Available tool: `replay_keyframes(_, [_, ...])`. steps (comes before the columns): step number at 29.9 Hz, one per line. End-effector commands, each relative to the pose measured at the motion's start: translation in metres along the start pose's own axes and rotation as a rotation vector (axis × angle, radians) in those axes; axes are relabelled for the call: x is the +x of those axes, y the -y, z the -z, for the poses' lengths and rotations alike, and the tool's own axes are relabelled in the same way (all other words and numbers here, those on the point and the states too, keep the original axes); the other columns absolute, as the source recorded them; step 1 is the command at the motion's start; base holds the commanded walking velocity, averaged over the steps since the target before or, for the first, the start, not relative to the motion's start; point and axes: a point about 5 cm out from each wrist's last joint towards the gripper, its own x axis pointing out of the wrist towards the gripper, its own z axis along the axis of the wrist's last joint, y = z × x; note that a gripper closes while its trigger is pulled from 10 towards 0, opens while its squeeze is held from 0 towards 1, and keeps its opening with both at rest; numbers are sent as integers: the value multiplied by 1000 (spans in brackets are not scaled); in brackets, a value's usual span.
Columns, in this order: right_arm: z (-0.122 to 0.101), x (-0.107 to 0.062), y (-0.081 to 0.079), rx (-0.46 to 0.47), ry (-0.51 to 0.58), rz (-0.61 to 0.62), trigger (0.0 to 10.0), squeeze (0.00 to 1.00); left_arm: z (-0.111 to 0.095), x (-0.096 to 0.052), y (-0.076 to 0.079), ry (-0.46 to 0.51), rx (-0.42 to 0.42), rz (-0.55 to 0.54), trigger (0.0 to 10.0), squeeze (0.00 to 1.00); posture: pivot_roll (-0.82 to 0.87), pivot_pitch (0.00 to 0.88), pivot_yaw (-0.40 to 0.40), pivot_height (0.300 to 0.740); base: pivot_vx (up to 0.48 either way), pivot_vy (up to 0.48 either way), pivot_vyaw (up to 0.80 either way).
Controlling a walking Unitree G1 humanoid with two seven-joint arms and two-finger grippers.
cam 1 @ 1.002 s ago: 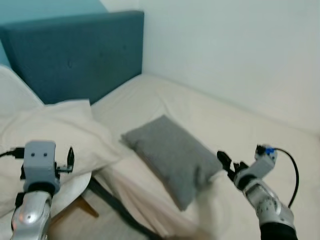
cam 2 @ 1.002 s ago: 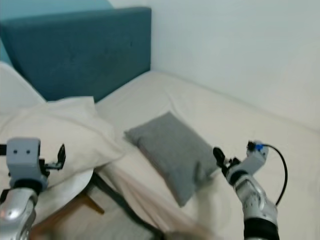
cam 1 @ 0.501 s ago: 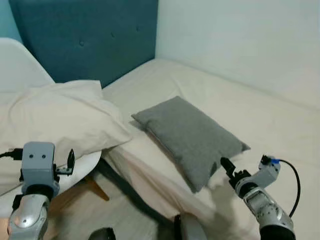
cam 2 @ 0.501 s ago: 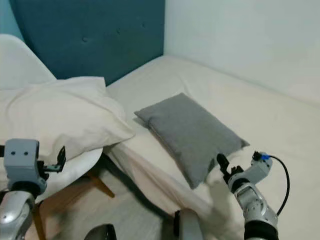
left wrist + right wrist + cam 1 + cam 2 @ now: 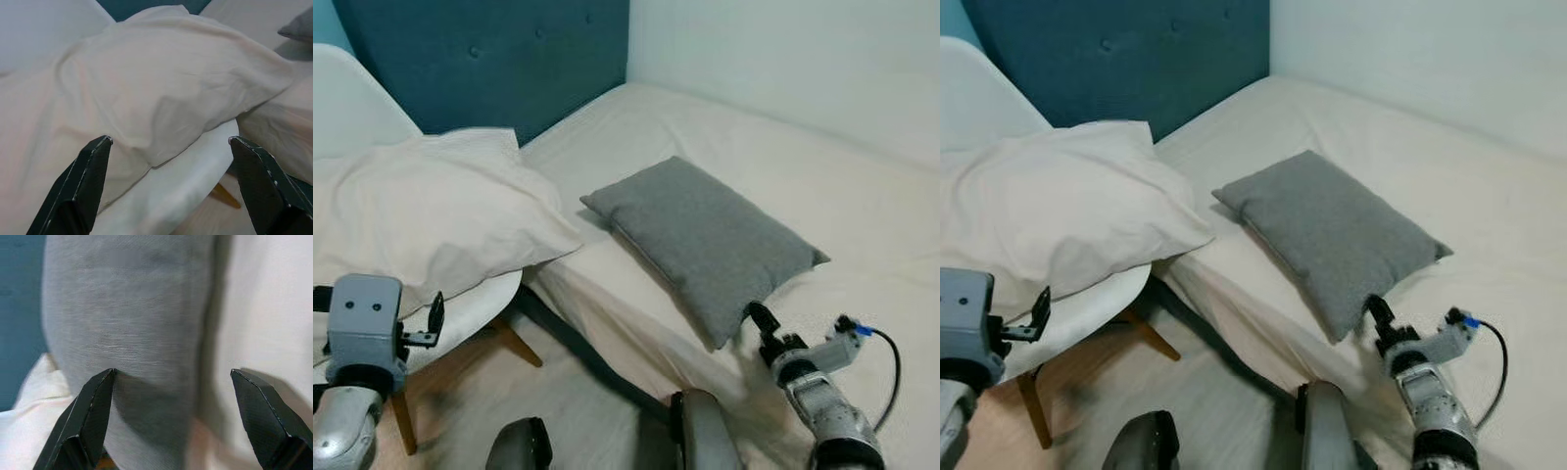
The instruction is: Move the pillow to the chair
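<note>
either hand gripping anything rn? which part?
Nothing held. The right hand is open, fingers spread just short of the near corner of the grey fabric pillow. The left hand is open over the cream pillow on the white chair.

left gripper (image 5: 168,147): fingers spread (arm low) | right gripper (image 5: 173,379): fingers spread

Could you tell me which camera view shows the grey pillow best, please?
The left eye view: the whole grey pillow lies on the bed; the right eye view shows it likewise. The right wrist view gives a blurred close-up of one end; the left wrist view catches only a corner.
</note>
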Motion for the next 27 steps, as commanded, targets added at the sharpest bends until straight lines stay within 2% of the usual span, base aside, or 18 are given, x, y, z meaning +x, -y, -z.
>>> replay_keyframes(1, [4,1,-1,38,16,-31,10000,0,-4,-4,-8,-14,27,1,10000,0,98,244,22,510,0,0,0])
replay_keyframes(4, [-6,8,-6,80,89,-50,10000,0,-12,-7,-22,-18,73,0,10000,0,134,283,59,510,0,0,0])
replay_keyframes(6, [-8,9,-6,83,102,-49,10000,0,-13,-7,-23,-19,81,0,10000,0,134,283,59,510,0,0,0])
replay_keyframes(8, [-14,14,-14,108,132,-100,10000,0,-18,-9,-28,-26,104,7,10000,0,164,303,80,510,0,0,0])
replay_keyframes(9, [-16,16,-17,108,141,-100,10000,0,-21,-10,-30,-26,114,12,10000,0,188,320,104,510,0,0,0])
replay_keyframes(13, [-17,22,-22,95,155,-82,10000,0,-28,-12,-36,-28,133,25,10000,0,209,329,120,510,0,0,0])
replay_keyframes(18, [-19,34,-41,104,172,-134,10000,0,-39,-11,-40,-21,148,31,10000,0,232,336,137,510,0,0,0])
replay_keyframes(19, [-18,38,-47,109,165,-156,0,0,-41,-11,-40,-20,151,33,10000,0,237,335,136,510,0,0,0])
replay_keyframes(23, [-18,45,-62,96,150,-217,0,0,-44,-11,-40,-24,151,40,10000,0,239,332,131,510,0,0,0])
replay_keyframes(27, [-22,46,-66,101,173,-231,0,0,-44,-10,-39,-33,148,46,10000,0,235,322,124,510,0,0,0])
